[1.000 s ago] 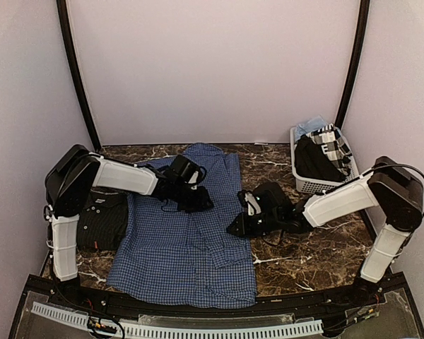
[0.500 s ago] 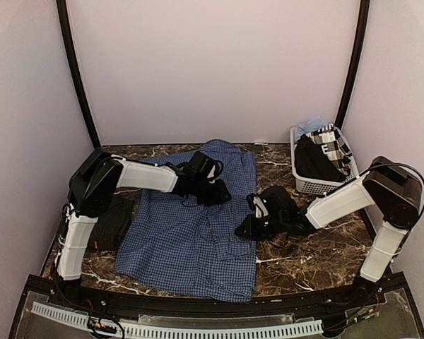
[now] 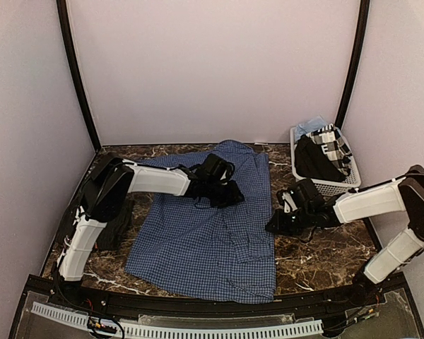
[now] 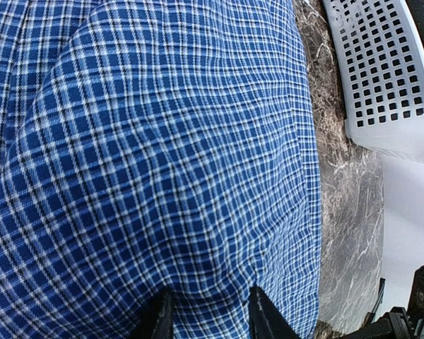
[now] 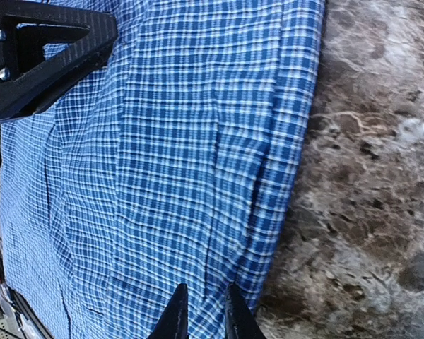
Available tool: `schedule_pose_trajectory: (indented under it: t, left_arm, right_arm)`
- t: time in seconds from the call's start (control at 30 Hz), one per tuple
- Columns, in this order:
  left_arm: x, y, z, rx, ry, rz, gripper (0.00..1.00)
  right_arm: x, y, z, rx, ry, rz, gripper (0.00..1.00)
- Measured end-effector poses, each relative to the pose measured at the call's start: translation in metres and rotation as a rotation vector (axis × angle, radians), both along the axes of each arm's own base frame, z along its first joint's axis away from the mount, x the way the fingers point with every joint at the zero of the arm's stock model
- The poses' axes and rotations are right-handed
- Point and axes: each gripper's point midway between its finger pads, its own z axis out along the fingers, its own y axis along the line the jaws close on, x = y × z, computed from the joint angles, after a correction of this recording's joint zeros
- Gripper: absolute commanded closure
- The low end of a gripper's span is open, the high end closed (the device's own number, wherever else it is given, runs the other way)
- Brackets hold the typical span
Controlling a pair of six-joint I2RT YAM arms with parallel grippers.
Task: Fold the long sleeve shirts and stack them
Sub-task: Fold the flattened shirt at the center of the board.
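**Both claws grasp the blue shirt**

At the table's [image 3: 318, 258] left edge lies the dark shirt [image 3: 119, 224], folded flat and partly hidden under the left arm's upper link. Just beside it, the blue shirt [image 3: 198, 244] spreads over the middle of the table, its collar toward the far edge and its hem close to the near edge.

The left claw [image 3: 230, 195] reaches across to the blue shirt's upper part. Seen from its wrist, a ridge of checked cloth rises and runs down between its fingers [image 4: 160, 321], so it is clenched on the blue shirt.

The right claw [image 3: 273, 224] sits low at the blue shirt's right border. Its fingers [image 5: 175, 314] stand close together with the cloth's edge pinched between them, bare marble just beside.

At the far right corner stands a white basket [image 3: 318, 186], heaped with dark, plaid and pale blue clothes, apart from both shirts.
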Motion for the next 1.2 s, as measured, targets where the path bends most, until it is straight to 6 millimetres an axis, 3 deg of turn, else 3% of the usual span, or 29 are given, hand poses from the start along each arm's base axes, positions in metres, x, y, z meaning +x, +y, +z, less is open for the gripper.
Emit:
schedule_pose_trajectory:
  t: [0.23, 0.37, 0.53, 0.63, 0.77, 1.0, 1.2]
  left_arm:
    - [-0.002, -0.001, -0.002, -0.01, 0.006, 0.041, 0.65]
    - [-0.003, 0.0, 0.0, -0.011, -0.007, 0.044, 0.62]
    - [-0.002, 0.004, 0.003, 0.019, -0.034, 0.028, 0.58]
    - [-0.002, 0.014, 0.006, 0.044, -0.038, 0.029, 0.57]
    - [-0.001, 0.037, 0.018, 0.065, -0.04, 0.043, 0.56]
    - [0.019, 0.095, 0.045, 0.088, -0.069, 0.117, 0.56]
    - [0.017, 0.15, 0.04, 0.137, -0.046, 0.181, 0.55]
  right_arm:
    - [-0.009, -0.013, -0.003, -0.048, 0.028, 0.012, 0.81]
    - [-0.011, -0.01, 0.013, -0.043, 0.013, 0.024, 0.8]
    - [-0.017, 0.025, 0.04, 0.006, -0.038, 0.111, 0.8]
    - [-0.032, 0.045, 0.039, 0.026, -0.024, 0.177, 0.8]
    - [-0.049, 0.054, 0.022, 0.023, 0.036, 0.218, 0.8]
    - [-0.072, 0.042, -0.006, 0.02, 0.123, 0.219, 0.8]
    - [-0.073, 0.033, -0.007, 0.05, 0.111, 0.197, 0.79]
